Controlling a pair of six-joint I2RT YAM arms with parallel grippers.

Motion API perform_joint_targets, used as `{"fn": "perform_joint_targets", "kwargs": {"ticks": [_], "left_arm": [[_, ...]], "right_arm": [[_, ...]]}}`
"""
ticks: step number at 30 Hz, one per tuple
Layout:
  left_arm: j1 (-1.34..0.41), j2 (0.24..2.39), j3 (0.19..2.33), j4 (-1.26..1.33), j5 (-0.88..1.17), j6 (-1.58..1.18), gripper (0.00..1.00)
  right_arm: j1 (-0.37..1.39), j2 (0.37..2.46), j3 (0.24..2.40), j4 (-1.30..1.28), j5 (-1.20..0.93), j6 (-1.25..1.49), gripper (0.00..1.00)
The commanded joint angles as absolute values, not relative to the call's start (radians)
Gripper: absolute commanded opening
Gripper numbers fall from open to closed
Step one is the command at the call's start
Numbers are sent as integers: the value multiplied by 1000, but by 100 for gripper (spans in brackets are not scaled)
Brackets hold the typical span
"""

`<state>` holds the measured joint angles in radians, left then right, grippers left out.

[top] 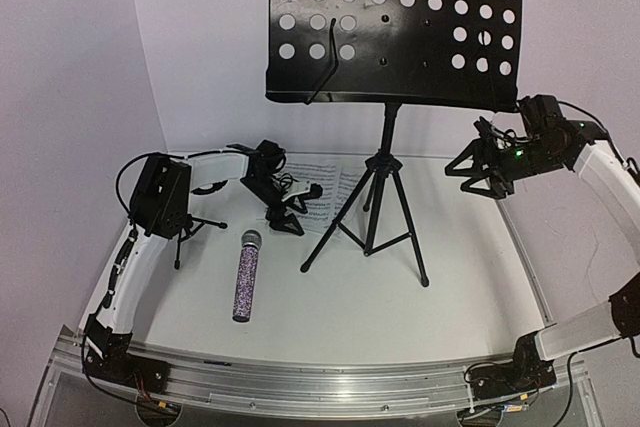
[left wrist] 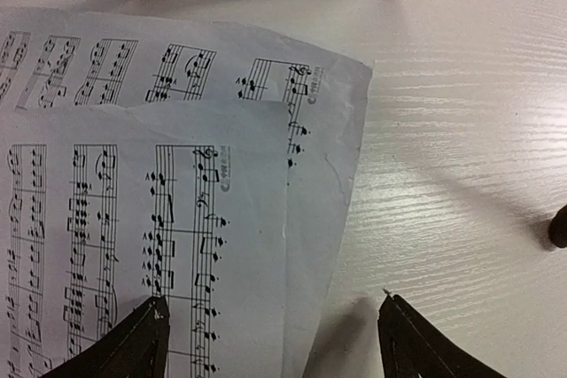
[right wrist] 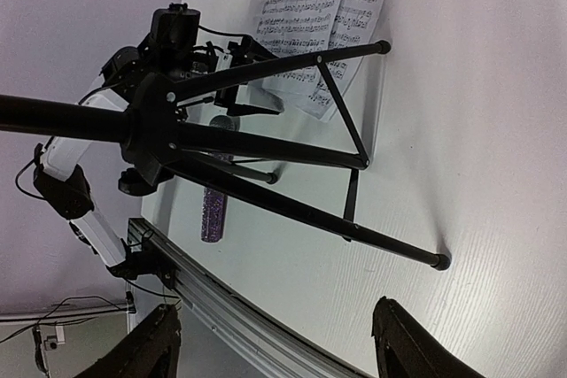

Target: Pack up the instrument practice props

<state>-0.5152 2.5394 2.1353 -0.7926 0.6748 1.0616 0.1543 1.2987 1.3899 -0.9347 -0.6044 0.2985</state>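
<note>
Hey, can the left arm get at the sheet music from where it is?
Probably yes: the left gripper hangs open right over the pages, their edge between its jaws, nothing in between.

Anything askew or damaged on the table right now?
Minor only. The two sheet-music pages lie overlapped and offset, and the underlying one's free edge is rippled. The glittery microphone lies flat on the table, out of any holder. Nothing looks spilled or broken.
</note>
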Motion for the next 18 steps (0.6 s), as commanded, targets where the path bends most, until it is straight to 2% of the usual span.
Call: {"fn": "perform_joint_targets", "kwargs": {"ticks": [1, 6, 10, 15, 18], "left_arm": [[-517, 2530, 2075, -655, 656, 1220, 82], [-538, 2543, 2018, -467, 559, 1109, 78], [-546, 2562, 1993, -383, 491, 1043, 61], [-550, 2580, 1988, -285, 465, 863, 52], [-551, 2582, 2000, -254, 452, 770, 50]], "right_arm": [[161, 1283, 1365, -904, -643, 271, 72], [161, 1302, 1357, -886, -663, 271, 72], [161, 1315, 1361, -879, -672, 262, 72], [161, 1336, 1361, -874, -680, 261, 72], [161, 1345, 1361, -869, -681, 274, 72]]}}
